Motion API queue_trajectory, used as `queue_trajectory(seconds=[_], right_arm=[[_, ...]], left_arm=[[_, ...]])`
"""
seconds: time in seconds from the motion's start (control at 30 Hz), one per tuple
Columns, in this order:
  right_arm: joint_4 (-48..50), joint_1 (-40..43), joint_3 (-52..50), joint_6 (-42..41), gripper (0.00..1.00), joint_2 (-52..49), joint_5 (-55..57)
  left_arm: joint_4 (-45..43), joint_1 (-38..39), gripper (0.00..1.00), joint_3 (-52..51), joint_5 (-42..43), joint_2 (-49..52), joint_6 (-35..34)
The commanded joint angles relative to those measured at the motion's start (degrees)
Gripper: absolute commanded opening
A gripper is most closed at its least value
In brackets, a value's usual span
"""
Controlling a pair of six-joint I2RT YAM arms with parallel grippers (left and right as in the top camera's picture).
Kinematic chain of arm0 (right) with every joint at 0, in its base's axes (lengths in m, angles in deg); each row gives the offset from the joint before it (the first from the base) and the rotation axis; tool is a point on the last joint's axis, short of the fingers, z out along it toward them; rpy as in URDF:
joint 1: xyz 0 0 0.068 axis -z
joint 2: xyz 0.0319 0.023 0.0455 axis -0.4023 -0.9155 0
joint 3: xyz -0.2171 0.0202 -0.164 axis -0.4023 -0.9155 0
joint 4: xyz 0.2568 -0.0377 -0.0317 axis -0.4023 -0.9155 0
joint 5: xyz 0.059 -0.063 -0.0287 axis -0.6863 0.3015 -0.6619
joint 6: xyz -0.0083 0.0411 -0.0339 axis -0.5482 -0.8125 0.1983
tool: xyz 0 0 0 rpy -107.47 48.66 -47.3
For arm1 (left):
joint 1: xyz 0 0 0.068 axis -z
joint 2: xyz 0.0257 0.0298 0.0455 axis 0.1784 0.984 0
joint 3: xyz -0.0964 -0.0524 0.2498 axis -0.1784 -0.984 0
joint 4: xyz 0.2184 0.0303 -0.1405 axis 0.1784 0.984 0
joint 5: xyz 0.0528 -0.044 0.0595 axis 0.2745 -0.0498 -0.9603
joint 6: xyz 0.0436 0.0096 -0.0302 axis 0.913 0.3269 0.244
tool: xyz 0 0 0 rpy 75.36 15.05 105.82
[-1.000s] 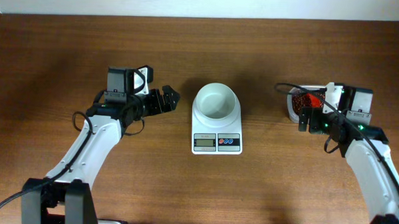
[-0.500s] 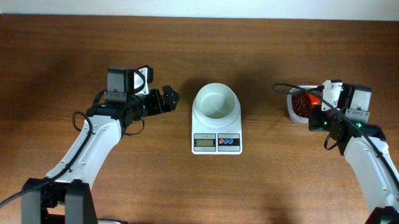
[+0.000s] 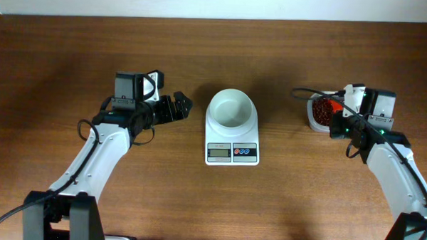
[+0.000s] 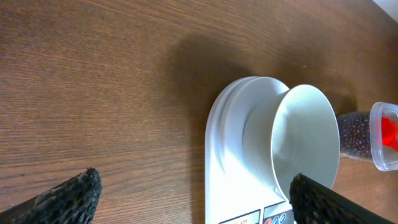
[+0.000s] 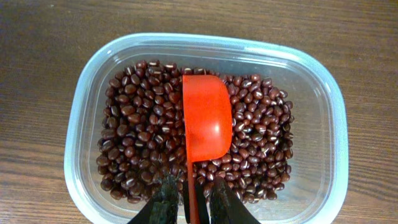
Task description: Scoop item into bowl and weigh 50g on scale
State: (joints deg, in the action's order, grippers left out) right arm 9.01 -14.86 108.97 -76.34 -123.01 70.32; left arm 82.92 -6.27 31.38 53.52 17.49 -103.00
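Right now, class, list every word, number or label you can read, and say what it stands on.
None can be read for certain.
scale, display: figures too small and blurred.
buttons: marks too small.
bowl, clear container, red scoop: no lettering shows.

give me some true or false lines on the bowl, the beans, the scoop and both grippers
1. The bowl stands on the scale. True.
2. Some beans are already in the bowl. False: the bowl is empty, and the beans lie in the clear container.
3. The right gripper is closed on the handle of the red scoop. True.
4. The left gripper holds the bowl. False: it is open, off to the side of the scale, and holds nothing.
5. The red scoop hangs over the scale. False: it lies on the beans inside the clear container.
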Motion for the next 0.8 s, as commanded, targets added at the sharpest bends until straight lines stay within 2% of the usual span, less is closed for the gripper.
queue_trajectory(seconds=[0.0,0.07,0.1,0.13,0.3,0.7,0.77], right_arm=[[0.39,0.2,-0.35,0.42,0.17,-0.26,0.04],[0.39,0.2,-0.35,0.42,0.08,-0.26,0.04],[0.42,0.2,-0.35,0.44,0.07,-0.26,0.04],[0.42,0.2,-0.35,0.42,0.07,-0.26,0.07],[1.03,0.2,-0.35,0.46,0.25,-0.28,0.09],[1.88,0.2,-0.35,0.42,0.21,-1.92,0.07],[1.97,0.2,-0.35,0.42,0.17,-1.92,0.04]], left_arm=[[-0.13,0.0,0.99,0.57,-0.59,-0.76,0.9],[-0.13,0.0,0.99,0.57,-0.59,-0.76,0.9],[-0.11,0.0,0.99,0.57,-0.57,-0.76,0.9],[-0.13,0.0,0.99,0.57,-0.57,-0.76,0.9],[-0.2,0.0,0.99,0.57,-0.57,-0.76,0.9],[-0.42,-0.04,0.99,0.57,-0.57,-0.76,0.87],[-0.57,-0.04,0.99,0.57,-0.57,-0.76,0.87]])
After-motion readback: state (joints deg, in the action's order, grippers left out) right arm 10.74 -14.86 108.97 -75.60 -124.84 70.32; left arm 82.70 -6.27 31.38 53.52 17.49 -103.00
